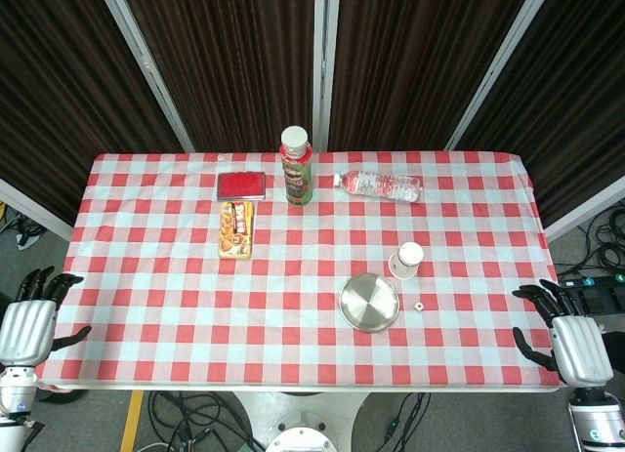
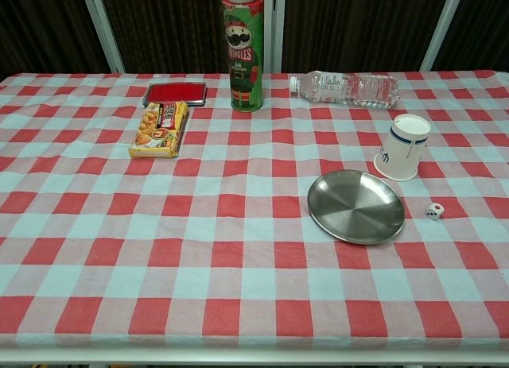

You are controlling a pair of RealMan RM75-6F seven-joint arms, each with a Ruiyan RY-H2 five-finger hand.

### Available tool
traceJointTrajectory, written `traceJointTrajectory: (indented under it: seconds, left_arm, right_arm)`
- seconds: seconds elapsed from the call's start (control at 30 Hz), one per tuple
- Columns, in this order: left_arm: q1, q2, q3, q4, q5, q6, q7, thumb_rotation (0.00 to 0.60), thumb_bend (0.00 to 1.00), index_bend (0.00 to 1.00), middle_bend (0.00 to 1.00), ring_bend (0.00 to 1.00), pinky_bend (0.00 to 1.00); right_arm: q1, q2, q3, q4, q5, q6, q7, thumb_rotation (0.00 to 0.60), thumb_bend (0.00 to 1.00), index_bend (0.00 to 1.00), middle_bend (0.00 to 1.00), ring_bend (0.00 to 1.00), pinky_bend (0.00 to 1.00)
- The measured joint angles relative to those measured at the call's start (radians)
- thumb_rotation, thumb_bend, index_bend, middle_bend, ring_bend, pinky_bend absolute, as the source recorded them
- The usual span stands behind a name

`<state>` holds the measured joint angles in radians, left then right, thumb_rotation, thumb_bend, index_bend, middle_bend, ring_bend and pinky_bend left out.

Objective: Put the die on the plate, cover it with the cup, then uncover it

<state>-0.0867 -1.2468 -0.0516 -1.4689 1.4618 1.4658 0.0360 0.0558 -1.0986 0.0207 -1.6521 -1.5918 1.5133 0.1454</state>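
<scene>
Plate point(image 2: 355, 206) bare; die point(image 2: 434, 211) beside it; cup point(image 2: 404, 147) inverted nearby.

Die point(image 1: 418, 306) just right of plate point(image 1: 369, 302), cup point(image 1: 406, 260) behind.

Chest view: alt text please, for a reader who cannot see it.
A steel plate lies empty on a checked table, a die just right of it and an upside-down cup behind. Further back are a can, a bottle and a snack box.
</scene>
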Motion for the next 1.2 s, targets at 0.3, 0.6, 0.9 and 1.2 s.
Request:
traceJointTrajectory:
  seconds: [0.3,0.6,0.9,1.2]
  left_arm:
    - [0.005,0.004,0.004,-0.012,-0.004,0.003,0.008,0.6,0.0,0.25,0.23,0.1,0.09]
    - [0.002,0.006,0.003,-0.025,0.0,0.003,0.011,0.6,0.0,0.25,0.23,0.1,0.09]
    - [0.009,0.01,0.008,-0.029,-0.002,0.009,0.008,0.6,0.0,0.25,0.23,0.1,0.09]
    - [0.01,0.009,0.009,-0.028,-0.004,0.006,0.007,0.6,0.0,0.25,0.23,0.1,0.09]
  right_arm:
    - [0.011,-0.002,0.0,0.008,-0.008,-0.011,0.011,0.6,0.3,0.25,0.25,0.11,0.16]
    - [0.083,-0.013,0.007,0.019,-0.005,-0.132,-0.02,0.6,0.29,0.27,0.38,0.31,0.42]
    - [0.248,-0.088,0.032,0.085,0.041,-0.4,-0.119,0.6,0.26,0.33,0.58,0.53,0.63]
    - [0.4,-0.232,0.038,0.231,0.103,-0.607,-0.279,0.6,0.24,0.4,0.83,0.77,0.85]
